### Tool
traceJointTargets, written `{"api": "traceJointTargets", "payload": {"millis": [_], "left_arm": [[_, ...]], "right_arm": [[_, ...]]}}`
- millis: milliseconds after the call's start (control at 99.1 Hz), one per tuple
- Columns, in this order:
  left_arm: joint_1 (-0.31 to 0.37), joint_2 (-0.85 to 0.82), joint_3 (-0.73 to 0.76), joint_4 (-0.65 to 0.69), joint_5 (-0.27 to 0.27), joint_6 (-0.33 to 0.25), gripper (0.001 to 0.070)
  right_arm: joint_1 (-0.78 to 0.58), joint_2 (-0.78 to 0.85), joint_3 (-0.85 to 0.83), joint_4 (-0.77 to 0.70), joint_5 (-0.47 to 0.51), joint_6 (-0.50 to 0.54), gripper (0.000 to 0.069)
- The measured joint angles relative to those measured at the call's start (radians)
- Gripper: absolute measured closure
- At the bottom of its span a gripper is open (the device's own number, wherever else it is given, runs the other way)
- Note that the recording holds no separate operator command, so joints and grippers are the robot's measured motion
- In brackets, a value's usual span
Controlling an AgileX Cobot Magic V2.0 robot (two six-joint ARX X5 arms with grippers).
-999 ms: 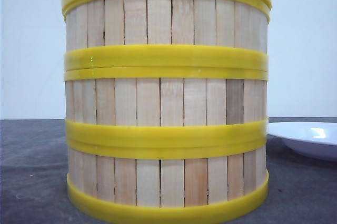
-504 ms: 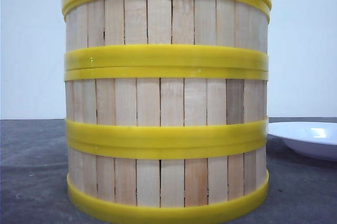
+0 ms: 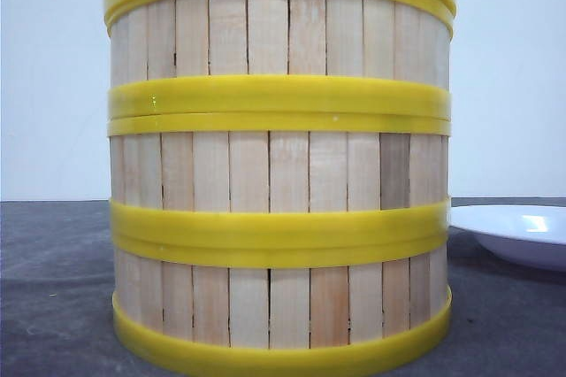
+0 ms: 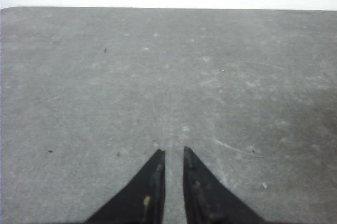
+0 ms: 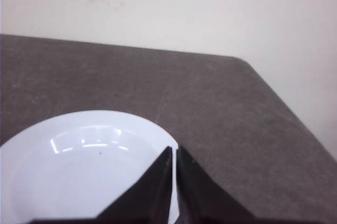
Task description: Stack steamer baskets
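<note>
Your left gripper [image 4: 174,153] shows two dark fingers [image 4: 152,182] nearly together, a thin slit of grey table [image 4: 158,77] between their tips and nothing held; it hangs low over bare tabletop, pointing toward the far edge where the pale wall begins. Small specks and faint scuffs mark the surface there, and a yellowish smear sits on the inner face of one finger.

From the front, you see the three baskets [image 3: 279,173] stacked in one column, filling the middle of the view. Their yellow rims meet in doubled bands, the wooden slats stand upright, and the bottom rim rests on the table. No print, label or brand is readable on rims or slats. Neither arm appears in this view.

To the right of the stack, just behind its lower edge, a white plate [image 3: 513,231] lies on the table, apart from the baskets as far as you can tell.

Your right gripper [image 5: 175,149] is likewise closed to a narrow slit and empty, its fingers poised above the plate's right rim. No writing shows on the plate.
</note>
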Motion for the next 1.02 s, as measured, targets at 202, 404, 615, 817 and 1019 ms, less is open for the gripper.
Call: {"api": "traceJointTargets", "payload": {"millis": [202,404,615,817,1019], "left_arm": [[0.0,0.0,0.0,0.0,0.0,0.0,0.0675],[0.0,0.0,0.0,0.0,0.0,0.0,0.0675],[0.0,0.0,0.0,0.0,0.0,0.0,0.0675],[0.0,0.0,0.0,0.0,0.0,0.0,0.0675],[0.0,0.0,0.0,0.0,0.0,0.0,0.0675]], "right_arm": [[0.0,-0.034,-0.061,0.047,-0.016,0.045,0.0685],[0.0,-0.034,-0.117,0.062,-0.076,0.09,0.0685],[0.0,-0.034,-0.147,0.06,-0.096,0.125,0.0685],[0.0,-0.035,-0.147,0.063,-0.097,0.126,0.0685],[0.0,-0.035,-0.147,0.063,-0.097,0.126,0.0685]]}}
